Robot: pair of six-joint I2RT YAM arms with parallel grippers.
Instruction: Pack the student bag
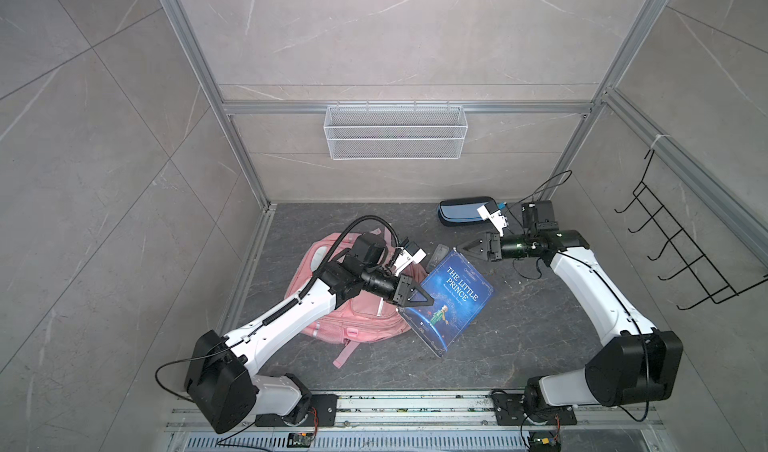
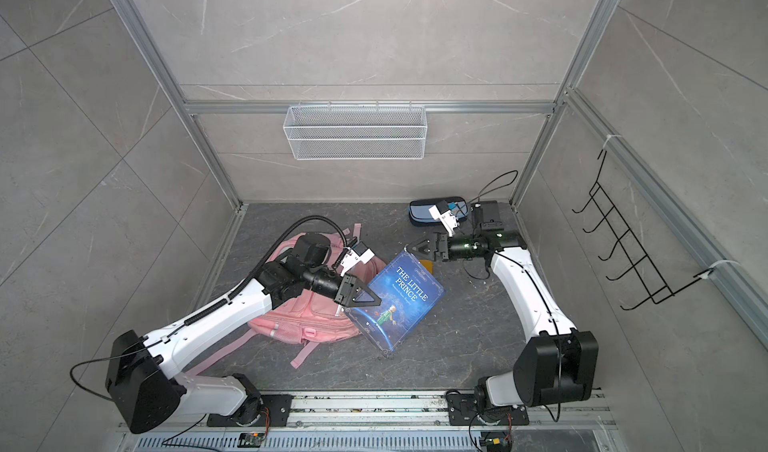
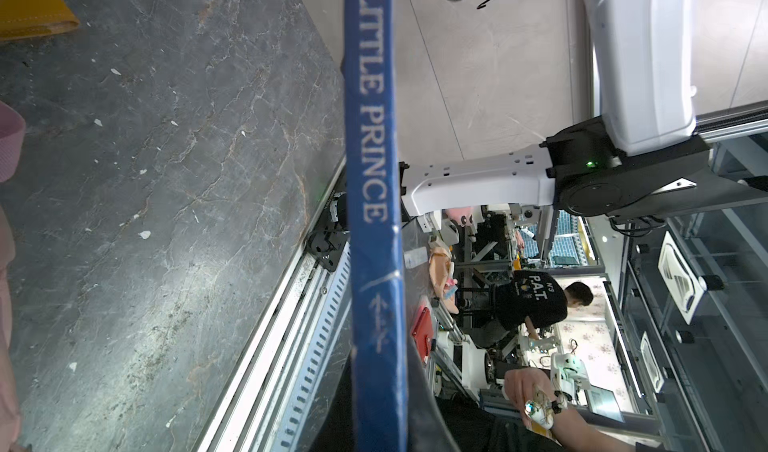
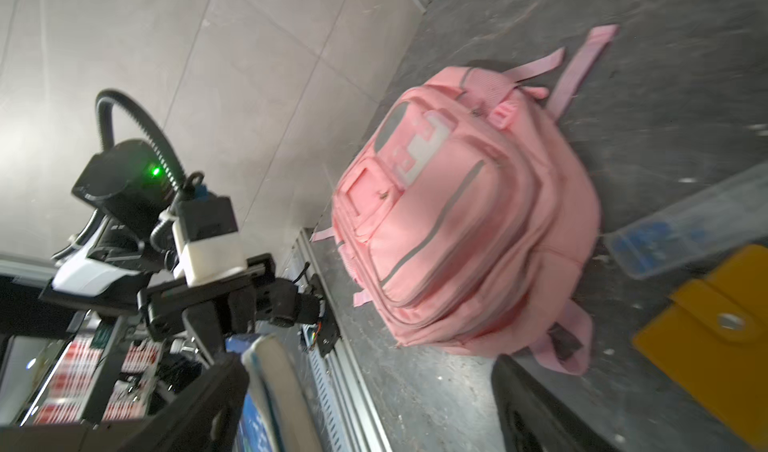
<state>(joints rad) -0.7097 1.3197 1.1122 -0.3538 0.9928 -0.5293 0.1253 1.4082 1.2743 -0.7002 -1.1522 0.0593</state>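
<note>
While my left gripper (image 1: 428, 302) pinches the blue book (image 1: 453, 300) by its edge, my right gripper (image 1: 460, 249) at the book's far corner, jaws spread wide, pink backpack (image 1: 365, 325) lying on the dark table (image 1: 519, 337), just beside the book.

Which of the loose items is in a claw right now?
The blue Little Prince book, clamped by the left claw; the pencil case and yellow pouch lie free.

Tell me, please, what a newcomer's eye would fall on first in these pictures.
The blue book titled The Little Prince is held tilted above the middle of the dark tabletop, its spine edge clamped in the left gripper. Beside it, under the left arm, the pink student bag lies front up. The right gripper stands open at the book's far corner.
</note>
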